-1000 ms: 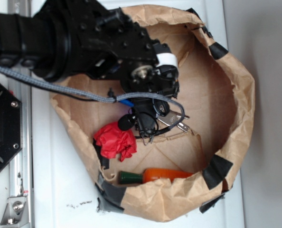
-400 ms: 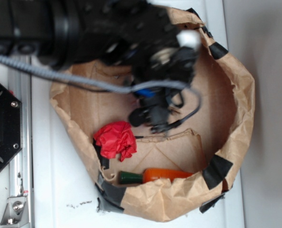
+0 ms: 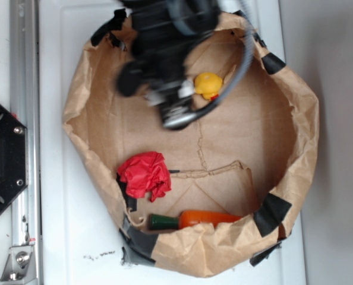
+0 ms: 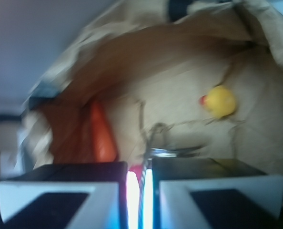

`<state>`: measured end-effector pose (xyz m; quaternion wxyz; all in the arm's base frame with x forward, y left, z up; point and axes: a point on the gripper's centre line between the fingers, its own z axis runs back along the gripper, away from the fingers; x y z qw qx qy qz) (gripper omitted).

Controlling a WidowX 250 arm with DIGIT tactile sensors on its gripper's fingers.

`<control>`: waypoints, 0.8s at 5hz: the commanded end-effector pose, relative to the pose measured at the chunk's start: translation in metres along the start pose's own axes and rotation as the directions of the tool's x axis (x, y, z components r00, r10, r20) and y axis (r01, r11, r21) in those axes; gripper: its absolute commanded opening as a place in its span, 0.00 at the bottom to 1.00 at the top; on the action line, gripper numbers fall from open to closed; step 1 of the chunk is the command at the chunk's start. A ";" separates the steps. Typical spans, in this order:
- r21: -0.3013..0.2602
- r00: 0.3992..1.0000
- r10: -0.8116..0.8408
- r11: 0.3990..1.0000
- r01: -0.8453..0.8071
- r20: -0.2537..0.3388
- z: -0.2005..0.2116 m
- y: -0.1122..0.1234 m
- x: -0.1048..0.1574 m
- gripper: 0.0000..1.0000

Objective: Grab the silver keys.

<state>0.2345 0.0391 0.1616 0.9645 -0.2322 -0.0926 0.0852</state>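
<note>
where fingers [image 4: 139, 188] pinch keys [image 4: 167, 151], duck [image 4: 219, 101] nearby

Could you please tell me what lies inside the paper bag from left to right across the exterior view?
Red crumpled cloth → gripper, blurred, overhead → orange carrot → yellow rubber duck, all inside the paper bag.

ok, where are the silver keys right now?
Wrist view: silver keys hang at the tip of the nearly closed gripper, above the bag floor, left of the yellow duck.
</note>
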 end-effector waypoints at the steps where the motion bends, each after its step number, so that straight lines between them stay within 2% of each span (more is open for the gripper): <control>1: 0.152 0.997 0.042 0.987 -0.052 0.068 0.006 0.013 0.004 0.00; 2: 0.173 0.999 0.019 0.985 -0.027 0.047 0.001 0.013 0.004 0.00; 3: 0.192 0.997 0.062 0.979 -0.069 0.040 -0.007 0.015 0.006 0.00; 4: 0.215 0.996 0.064 0.974 -0.077 0.067 -0.011 0.015 0.010 0.00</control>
